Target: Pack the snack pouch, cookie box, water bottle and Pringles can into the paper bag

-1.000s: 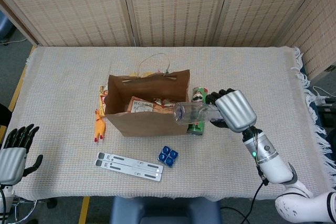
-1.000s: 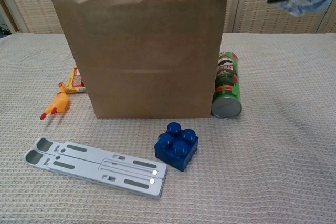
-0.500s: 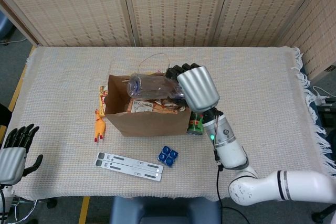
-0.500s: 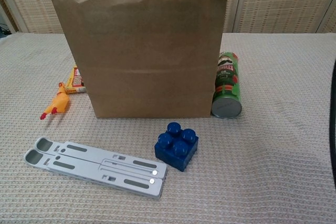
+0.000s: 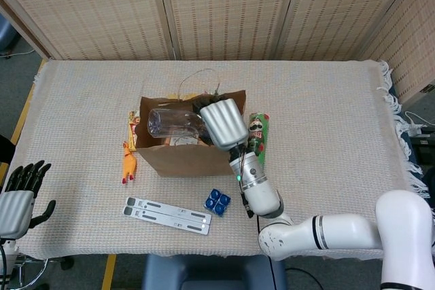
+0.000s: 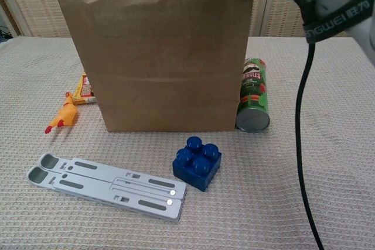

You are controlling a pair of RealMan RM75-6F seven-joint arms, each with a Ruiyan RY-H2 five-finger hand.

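1. Right of the paper bag, your green Pringles can shows its mascot face; the wording's too small to read.
2. Above the can, the black band reads "ENGWEI".

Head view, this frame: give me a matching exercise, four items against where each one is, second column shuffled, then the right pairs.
Items:
1. water bottle
2. Pringles can
3. blue block
4. rubber chicken

Places:
A. lying on the cloth left of the paper bag
B. on its side against the bag's right side
C. held by the right hand over the bag's mouth
D. on the cloth in front of the bag, beside the grey folding stand

Pairs: 1-C, 2-B, 3-D, 4-A
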